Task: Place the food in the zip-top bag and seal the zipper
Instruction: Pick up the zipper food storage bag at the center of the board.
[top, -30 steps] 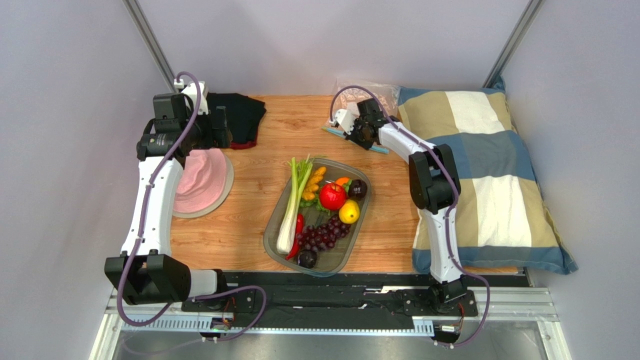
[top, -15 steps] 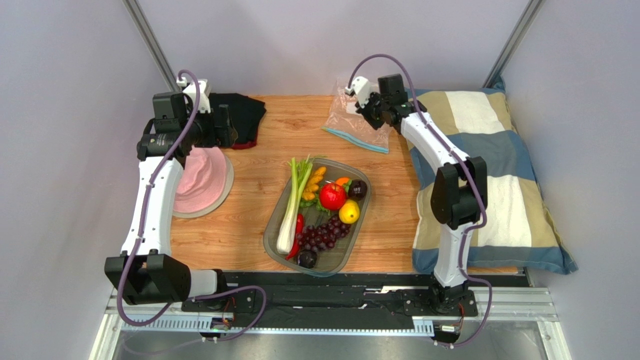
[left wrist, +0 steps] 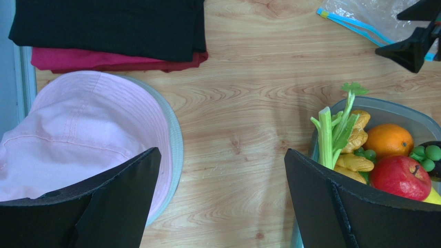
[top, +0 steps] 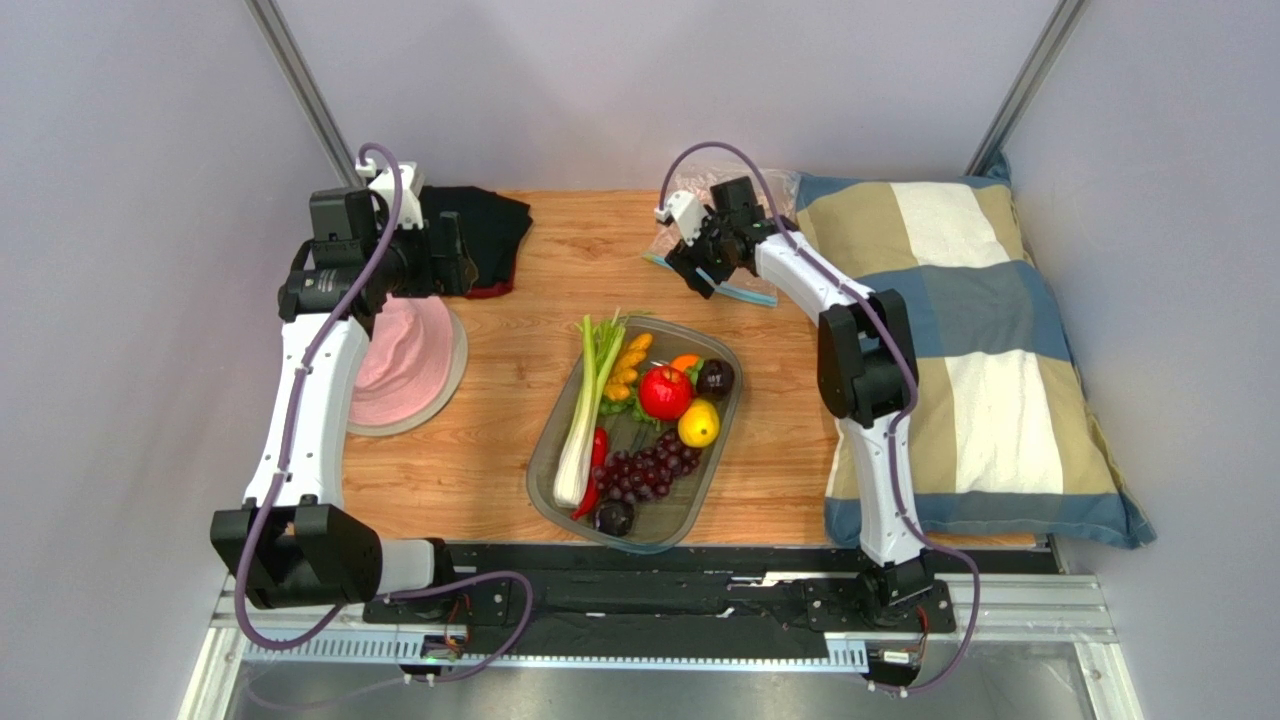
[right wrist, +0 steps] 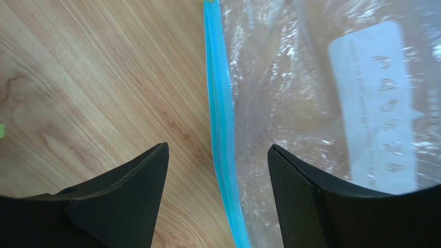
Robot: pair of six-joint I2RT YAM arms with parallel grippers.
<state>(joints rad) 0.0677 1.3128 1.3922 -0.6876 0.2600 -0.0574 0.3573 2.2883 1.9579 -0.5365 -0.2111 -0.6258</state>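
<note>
From above, the zip-top bag (top: pixel 775 189) lies flat on the wooden table (top: pixel 481 435) at its far edge, just beside the checked pillow (top: pixel 977 345). The right gripper (top: pixel 691 263) is low over the bag's near-left corner, by the zipper (top: pixel 747 296). The food sits in the grey tray (top: pixel 544 458) at the middle of the table, apart from the bag. It includes a leek (top: pixel 583 420) along the left side, a red fruit (top: pixel 664 393), a lemon (top: pixel 697 425), a dark plum (top: pixel 715 377) and purple grapes (top: pixel 643 471). The left gripper (top: pixel 448 252) hangs at the far left, near a black cloth (top: pixel 484 228) and a pink hat (top: pixel 398 365).

Through the left wrist camera, the left gripper's fingers stand wide apart with bare wood showing between them. The hat is to one side, and the black cloth lies folded over a red cloth (left wrist: pixel 119 61) beyond it. On the other side is the tray's end, with the leek, an orange (left wrist: pixel 388 139) and the red fruit. The bag's blue strip shows in the far corner.

Through the right wrist camera, the right gripper's fingers are spread and hold nothing. The zipper runs between them, with one finger over wood and the other over the clear plastic. A white label (right wrist: pixel 380 103) shows on the bag. I cannot tell whether the fingertips touch anything.
</note>
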